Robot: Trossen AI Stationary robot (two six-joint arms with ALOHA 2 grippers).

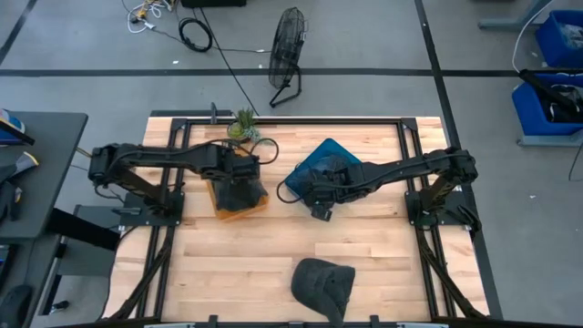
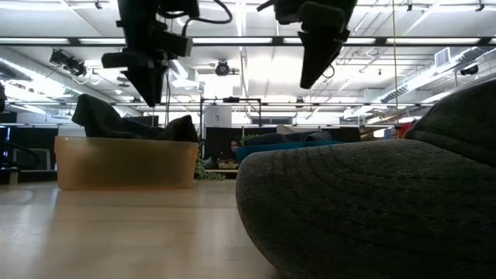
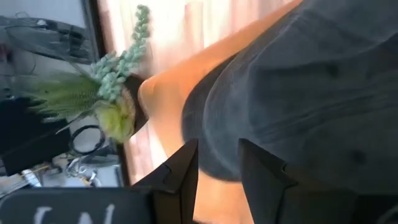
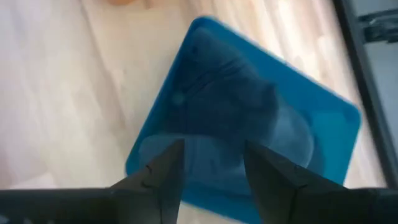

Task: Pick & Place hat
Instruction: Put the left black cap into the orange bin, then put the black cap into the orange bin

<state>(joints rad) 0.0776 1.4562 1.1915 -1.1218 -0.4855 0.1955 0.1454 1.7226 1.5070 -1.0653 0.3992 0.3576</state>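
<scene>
One dark grey hat (image 1: 322,282) lies on the table near its near edge and fills the low view's foreground (image 2: 372,201). A second dark hat (image 3: 298,87) sits in the orange bin (image 1: 240,202). A third (image 4: 230,106) lies in the blue bin (image 1: 321,164). My left gripper (image 3: 217,167) hovers open above the orange bin (image 2: 124,163), clear of its hat. My right gripper (image 4: 211,168) hangs open above the near side of the blue bin (image 4: 323,106), also touching nothing.
A small potted plant (image 1: 243,126) stands by the table's far edge, just beyond the orange bin. The wooden tabletop (image 1: 237,264) lies bare between the bins and the near hat. A fan (image 1: 287,55) and cables lie on the floor past the table.
</scene>
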